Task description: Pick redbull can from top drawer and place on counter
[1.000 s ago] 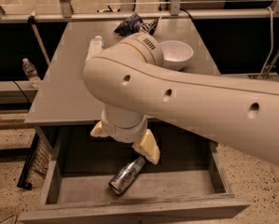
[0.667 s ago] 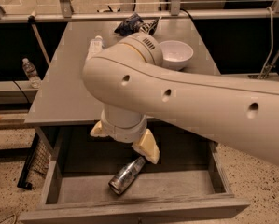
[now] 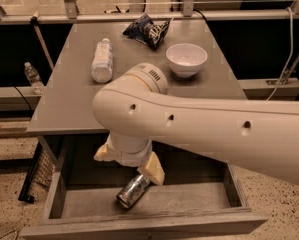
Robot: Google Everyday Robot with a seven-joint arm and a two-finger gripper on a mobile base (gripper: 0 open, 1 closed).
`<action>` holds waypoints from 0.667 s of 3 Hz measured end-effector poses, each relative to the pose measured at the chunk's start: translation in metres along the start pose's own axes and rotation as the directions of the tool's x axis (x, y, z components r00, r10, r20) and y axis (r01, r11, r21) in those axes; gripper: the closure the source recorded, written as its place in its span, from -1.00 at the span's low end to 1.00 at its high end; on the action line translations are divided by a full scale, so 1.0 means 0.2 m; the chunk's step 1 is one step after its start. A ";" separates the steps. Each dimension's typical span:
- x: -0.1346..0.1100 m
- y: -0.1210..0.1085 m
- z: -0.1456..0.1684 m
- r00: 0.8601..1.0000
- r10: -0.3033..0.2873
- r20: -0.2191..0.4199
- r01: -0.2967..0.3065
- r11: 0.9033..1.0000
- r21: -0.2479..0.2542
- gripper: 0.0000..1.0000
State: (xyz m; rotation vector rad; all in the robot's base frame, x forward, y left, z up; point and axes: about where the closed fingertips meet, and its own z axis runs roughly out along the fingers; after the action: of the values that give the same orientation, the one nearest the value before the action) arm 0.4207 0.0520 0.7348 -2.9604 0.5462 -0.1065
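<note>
Moved since earlier: my arm has sunk lower and nearer, so the plastic bottle (image 3: 102, 60) lying on the counter (image 3: 64, 99) is now uncovered; the redbull can (image 3: 133, 190) has not shifted.
Hand: the hand (image 3: 127, 161) hangs inside the open top drawer (image 3: 139, 226), below the counter's near edge, pointing down.
Hand state: its two cream fingers (image 3: 152, 168) stand well apart and I judge it empty, with nothing clamped between them.
Can: lies on its side on the drawer floor, slanted, shiny end toward the near left; its far end is tucked under the right finger, so I cannot tell whether they touch.
Counter: also holds a white bowl (image 3: 186, 59) at the far right and a crumpled dark snack bag (image 3: 148, 30) at the far edge.
Done: drawer is pulled out and I have reached into it.
Left: centre the can between the fingers, close, lift it clear of the drawer, and set it on the counter; I judge we are in the early part, before any grasp.
</note>
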 end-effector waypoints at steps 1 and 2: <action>-0.03 0.00 0.15 1.000 -0.025 0.014 0.025 1.000 -0.004 -1.00; -0.06 0.00 0.31 0.999 -0.045 0.024 0.045 0.999 -0.020 -1.00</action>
State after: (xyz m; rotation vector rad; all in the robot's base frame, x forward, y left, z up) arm 0.4159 0.0634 0.6731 -2.9911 0.4806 -0.0702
